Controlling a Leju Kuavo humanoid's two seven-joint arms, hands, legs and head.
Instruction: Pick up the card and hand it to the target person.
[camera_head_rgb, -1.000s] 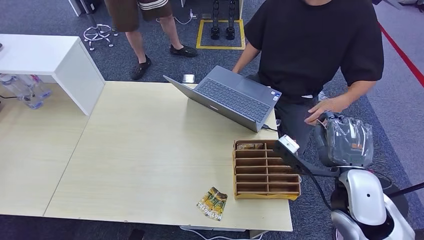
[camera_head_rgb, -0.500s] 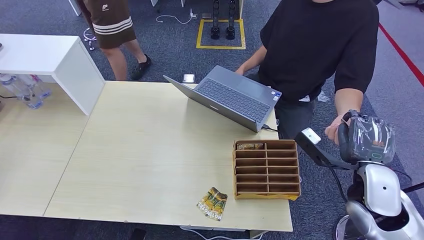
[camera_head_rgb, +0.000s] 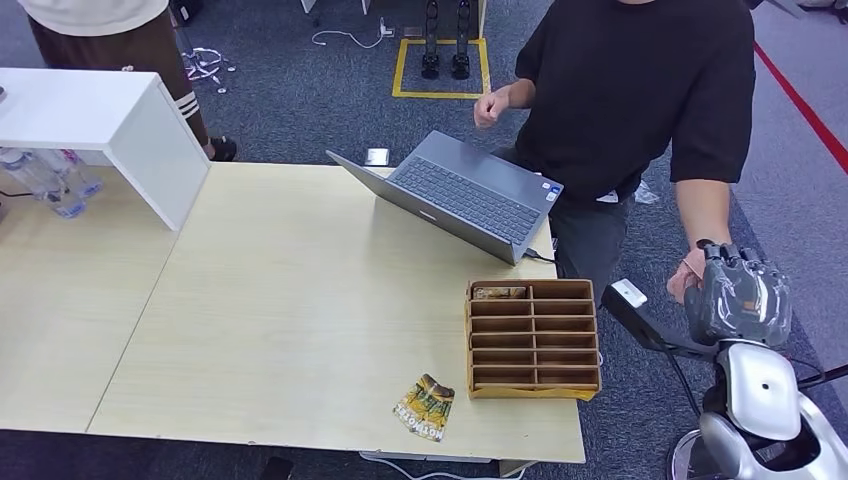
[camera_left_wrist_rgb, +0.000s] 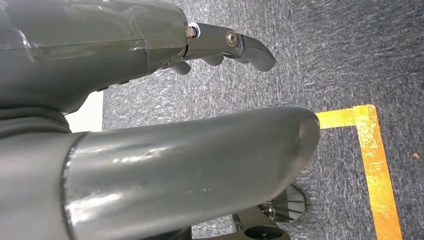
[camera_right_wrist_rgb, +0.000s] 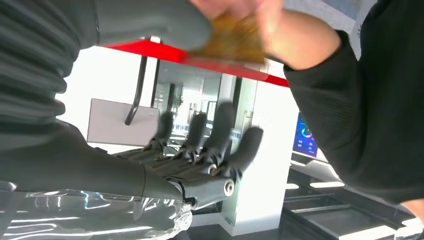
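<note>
Lower right of the head view, the robot's right hand (camera_head_rgb: 738, 297) is raised off the table's edge, right against the hand (camera_head_rgb: 686, 280) of the person in the black shirt (camera_head_rgb: 640, 90). In the right wrist view the card (camera_right_wrist_rgb: 235, 42), yellowish and blurred, sits at the top of the frame, with the thick grey thumb (camera_right_wrist_rgb: 150, 22) at one end and the person's fingers (camera_right_wrist_rgb: 295, 42) on the other; the robot's darker fingers (camera_right_wrist_rgb: 220, 145) stand straight and apart lower down, touching nothing. Whether the thumb actually presses the card, I cannot tell. The left hand (camera_left_wrist_rgb: 220, 47) hangs over grey carpet with a yellow tape line (camera_left_wrist_rgb: 372, 160), fingers loosely curled, nothing in them. On the wooden table (camera_head_rgb: 300, 300), a brown divided organizer (camera_head_rgb: 532, 338) sits at centre right, more cards (camera_head_rgb: 425, 407) lie just left of its lower corner, and an open laptop (camera_head_rgb: 460, 195) stands above it.
</note>
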